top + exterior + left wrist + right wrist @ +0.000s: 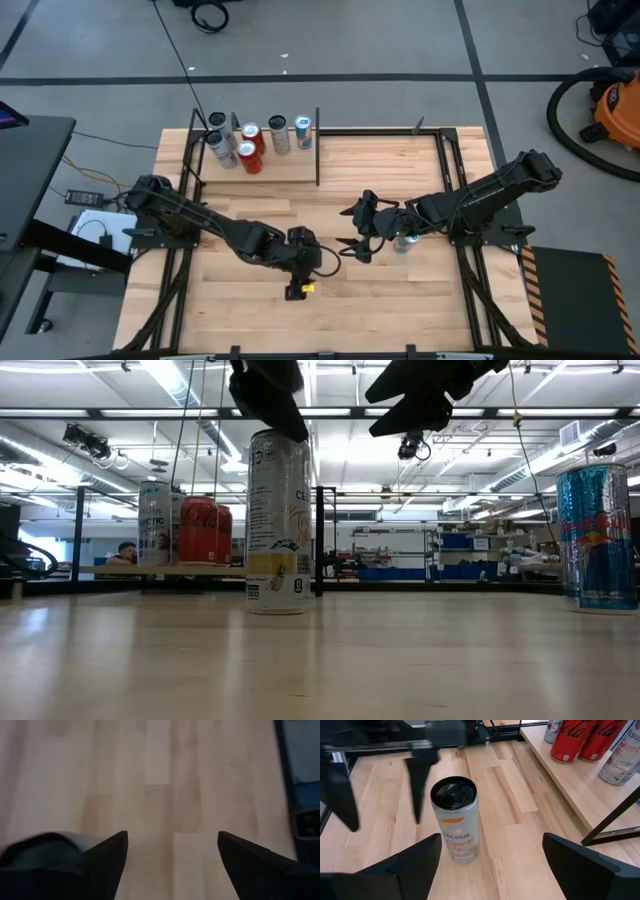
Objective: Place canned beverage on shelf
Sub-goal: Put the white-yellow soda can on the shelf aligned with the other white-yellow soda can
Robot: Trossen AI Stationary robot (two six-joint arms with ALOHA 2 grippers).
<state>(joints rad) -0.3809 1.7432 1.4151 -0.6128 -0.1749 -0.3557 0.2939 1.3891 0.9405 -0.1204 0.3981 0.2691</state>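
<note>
A robotics lab or workshop hall: the pale butcher-block wooden counter [400, 290] stands on a grey concrete floor [380, 40] marked with taped lines, with an orange and black shop vacuum [605, 105] and loose black cables [210, 14] beside it. Behind it, long fluorescent ceiling lights [190, 385] run over rows of blue storage bins [400, 572] on open racks.

two cans on tabletop [400, 300] ahead — cans [258, 140] crowd shelf [285, 165]
</note>
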